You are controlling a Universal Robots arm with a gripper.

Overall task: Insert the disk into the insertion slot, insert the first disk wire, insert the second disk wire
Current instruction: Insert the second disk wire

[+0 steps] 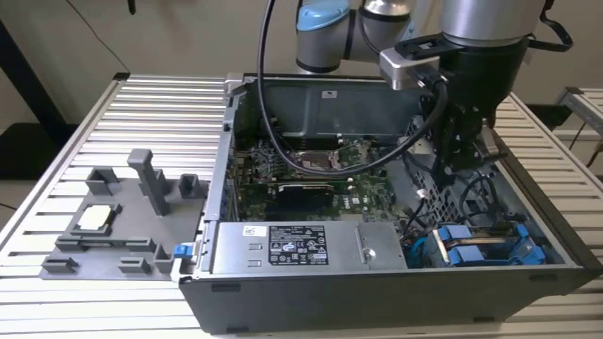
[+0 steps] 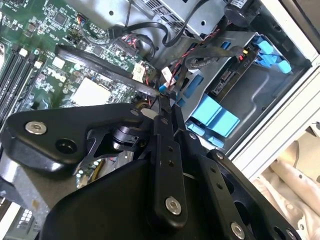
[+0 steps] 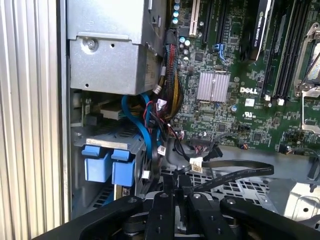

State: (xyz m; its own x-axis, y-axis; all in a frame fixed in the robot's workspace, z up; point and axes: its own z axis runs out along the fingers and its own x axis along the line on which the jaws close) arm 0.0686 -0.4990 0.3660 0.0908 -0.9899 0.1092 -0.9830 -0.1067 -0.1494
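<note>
The disk (image 1: 476, 251) sits in its bright blue frame inside the insertion slot (image 1: 532, 236), the grey drive cage at the case's front corner on the exterior view's right. Its blue tabs also appear in the second wrist view (image 2: 215, 117) and the first wrist view (image 3: 107, 165). My gripper (image 1: 462, 166) hangs inside the case just behind the cage. Its fingers (image 3: 167, 210) are pressed together, and a black flat disk wire (image 3: 240, 172) leads into them. In the second wrist view that wire (image 2: 100, 65) crosses the motherboard toward the gripper (image 2: 161, 102).
A silver labelled power-supply box (image 1: 301, 247) stands beside the cage. The green motherboard (image 1: 311, 191) lies behind it, and loose cable bundles (image 3: 160, 115) hang near the cage. A grey plastic fixture tray (image 1: 113, 219) rests on the slatted table at the exterior view's left.
</note>
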